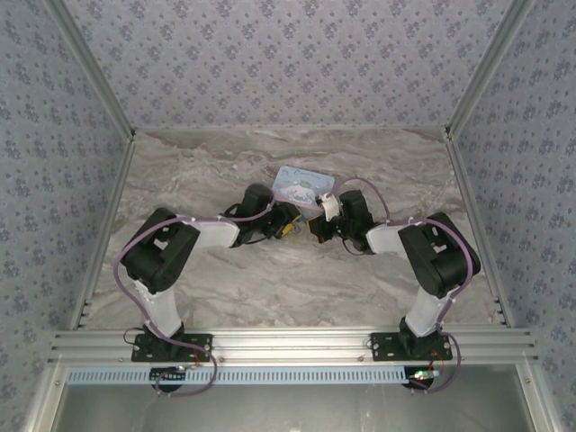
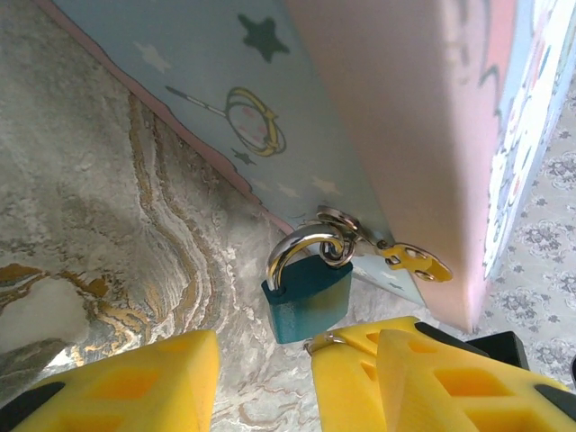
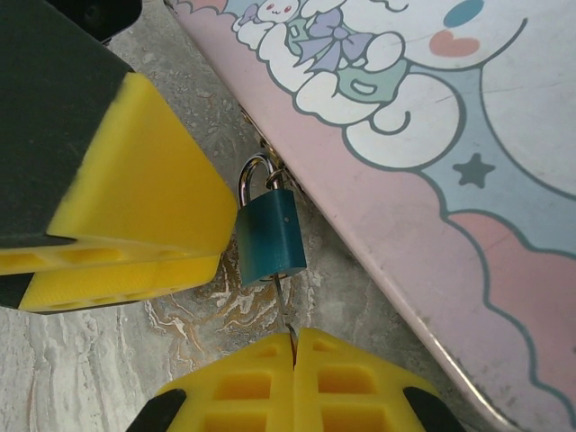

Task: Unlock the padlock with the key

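Note:
The tiny teal padlock (image 3: 268,236) hangs by its silver shackle (image 2: 292,247) from the hasp of the light-blue cartoon tin (image 1: 304,186). My right gripper (image 3: 292,355) is shut on the key (image 3: 286,310), whose thin blade runs up into the bottom of the padlock (image 2: 308,297). My left gripper (image 2: 270,382) is open just short of the padlock. One of its yellow fingers (image 3: 144,198) sits close against the lock's left side. From above, the left gripper (image 1: 288,223) and right gripper (image 1: 319,227) meet in front of the tin.
The tin (image 3: 423,153) lies flat on the marble table (image 1: 270,279), its front wall (image 2: 396,117) towering right behind the padlock. A yellow hasp tab (image 2: 416,261) sticks out beside the shackle. Patterned walls and metal frame rails enclose the table.

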{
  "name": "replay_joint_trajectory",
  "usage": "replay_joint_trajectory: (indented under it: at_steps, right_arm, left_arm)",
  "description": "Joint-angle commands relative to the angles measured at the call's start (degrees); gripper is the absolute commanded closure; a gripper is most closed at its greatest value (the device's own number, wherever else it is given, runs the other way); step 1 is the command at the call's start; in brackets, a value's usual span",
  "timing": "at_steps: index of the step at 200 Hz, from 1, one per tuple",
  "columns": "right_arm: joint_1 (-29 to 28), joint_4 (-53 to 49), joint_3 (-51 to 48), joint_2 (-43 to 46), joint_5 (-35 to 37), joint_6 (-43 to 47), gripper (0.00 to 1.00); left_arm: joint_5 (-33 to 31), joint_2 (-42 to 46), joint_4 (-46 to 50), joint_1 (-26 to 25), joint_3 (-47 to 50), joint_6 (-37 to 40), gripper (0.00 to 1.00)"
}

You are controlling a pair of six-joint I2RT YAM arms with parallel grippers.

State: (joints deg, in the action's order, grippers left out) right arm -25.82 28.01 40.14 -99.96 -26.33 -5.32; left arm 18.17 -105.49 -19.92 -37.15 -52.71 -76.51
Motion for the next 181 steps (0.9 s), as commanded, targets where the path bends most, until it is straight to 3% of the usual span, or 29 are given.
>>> replay_joint_trajectory:
  at_steps: [1, 181]
  right_arm:
    - [-0.5, 1.4, 1.3, -0.4, 0.5, -0.4, 1.0]
    - [-0.7, 2.3, 1.2, -0.6, 0.4, -0.7, 1.0]
  left_arm:
    - [-2.1, -0.6, 2.3, -0.7, -1.8, 0.6, 0.51]
    - [-5.7, -3.0, 7.1, -1.9, -5.8, 0.1, 0.57]
